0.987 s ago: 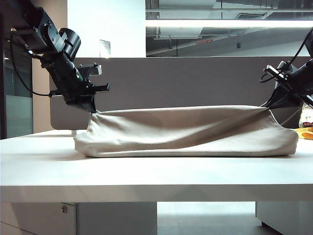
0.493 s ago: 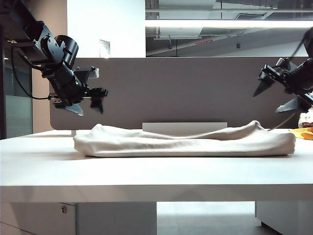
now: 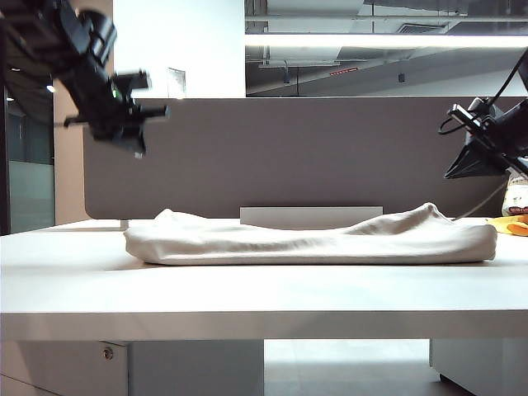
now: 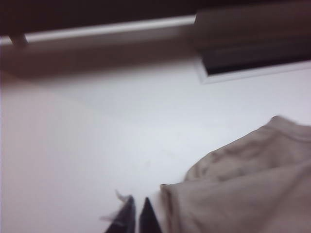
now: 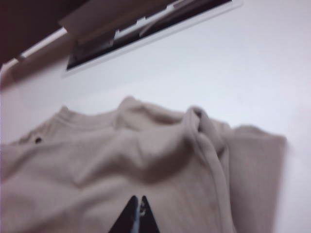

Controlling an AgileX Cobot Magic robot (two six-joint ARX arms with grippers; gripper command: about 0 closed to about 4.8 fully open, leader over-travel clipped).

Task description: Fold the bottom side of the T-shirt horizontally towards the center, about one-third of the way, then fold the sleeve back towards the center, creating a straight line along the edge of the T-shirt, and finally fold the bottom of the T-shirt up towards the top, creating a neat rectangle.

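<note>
The beige T-shirt (image 3: 313,243) lies as a low folded bundle across the white table (image 3: 264,289). My left gripper (image 3: 136,147) hangs high above the shirt's left end, blurred. In the left wrist view the left gripper (image 4: 136,201) is shut and empty over bare table, beside the T-shirt (image 4: 243,184). My right gripper (image 3: 451,173) hovers above the shirt's right end. The right wrist view has the right gripper (image 5: 137,199) shut and empty over the rumpled T-shirt (image 5: 121,160), whose collar (image 5: 87,119) shows. Which edge is the bottom of the T-shirt I cannot tell.
A grey partition (image 3: 313,148) runs behind the table. A low white strip (image 3: 311,216) sits at the table's back edge behind the shirt. Yellow-and-white packaged items (image 3: 516,216) lie at the far right, just past the shirt's end.
Both grippers let go of the lifted shirt edge, which dropped flat onto the bundle. The jaws opened, then shut empty. The left gripper rose up and to the left.
</note>
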